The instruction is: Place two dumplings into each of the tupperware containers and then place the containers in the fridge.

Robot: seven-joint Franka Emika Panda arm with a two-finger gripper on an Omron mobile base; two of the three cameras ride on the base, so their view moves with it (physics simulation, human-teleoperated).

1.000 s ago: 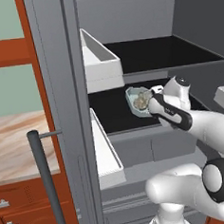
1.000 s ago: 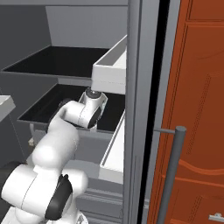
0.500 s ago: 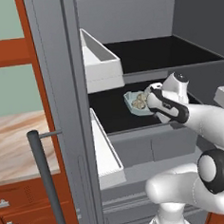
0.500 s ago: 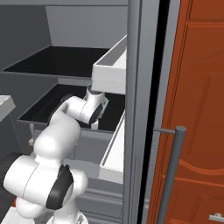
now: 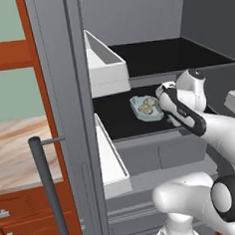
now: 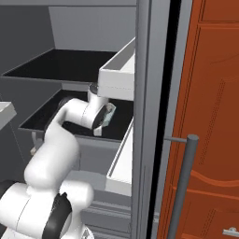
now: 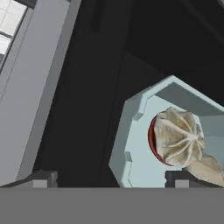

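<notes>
- Right now I see the pale blue tupperware container (image 5: 147, 109) sitting on the fridge's lower black shelf (image 5: 120, 120), toward the front, with the shelf's dark surface showing all around it.
- Two dumplings (image 5: 148, 105) lie inside that tub, touching each other; from the hand view one pleated dumpling (image 7: 178, 136) sits over a dark red patch on the tub floor, and a second one (image 7: 207, 169) lies against it at the lower right.
- From the hand view the container's (image 7: 131, 148) pale wall and rim lie between the two finger tips, one tip (image 7: 41, 179) far off to the left over the dark shelf and the other (image 7: 186, 178) by the dumplings.
- My gripper (image 7: 113, 180) has its jaws spread wide and I see nothing clamped between them; the tub rests on the shelf on its own.
- In the left base view the gripper (image 5: 162, 97) hangs just beside the tub's right end, with the white arm reaching in from the lower right.
- In the right base view the hand (image 6: 103, 117) is at the shelf's front edge, and the tub's (image 6: 109, 113) pale blue rim peeks out right beside it.
- Above, the upper black shelf (image 5: 169, 56) is bare where I can see it.
- The fridge (image 5: 62, 84) stands with its grey door swung wide, pale door bins (image 5: 104, 66) stacked on the inner side.
- Below the lower shelf I make out grey drawers (image 5: 162, 156).
- A red-brown cabinet door (image 6: 210, 116) stands to the right of the fridge.
</notes>
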